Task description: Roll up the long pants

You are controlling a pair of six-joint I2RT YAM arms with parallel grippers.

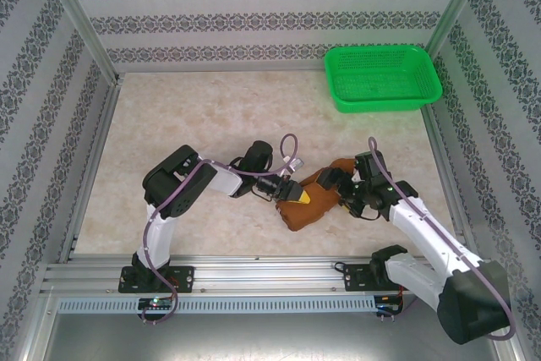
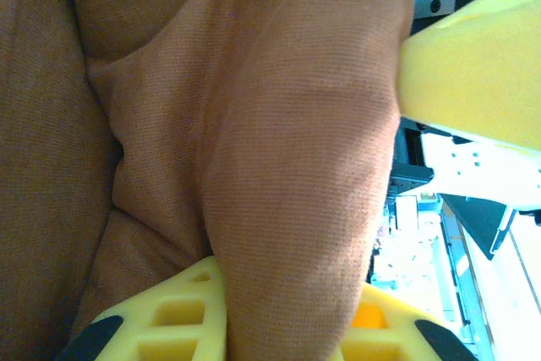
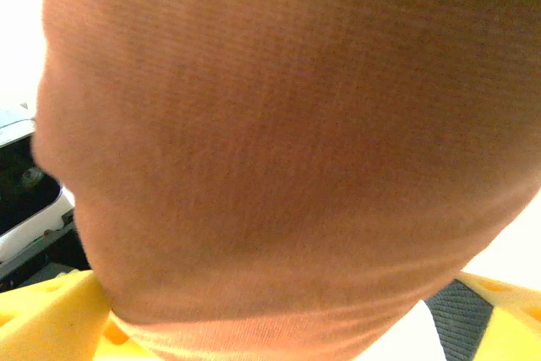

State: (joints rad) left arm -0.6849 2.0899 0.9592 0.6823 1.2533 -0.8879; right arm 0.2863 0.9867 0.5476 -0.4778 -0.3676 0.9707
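With the pants [image 1: 306, 213] bundled near-centre, left gripper [image 1: 296, 197] pinching a fold and right gripper [image 1: 345, 194] spread wide round the right end, any left tug could unroll the loose bundle.

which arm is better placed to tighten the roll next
Left, probably: the left pincer is shut on a fold of the long pants, while the right pincer stands open around them.

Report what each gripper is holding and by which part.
The left gripper pinches a fold at its end of the rolled long pants. The right gripper straddles the other end, jaws wide; whether it grips cannot be told.
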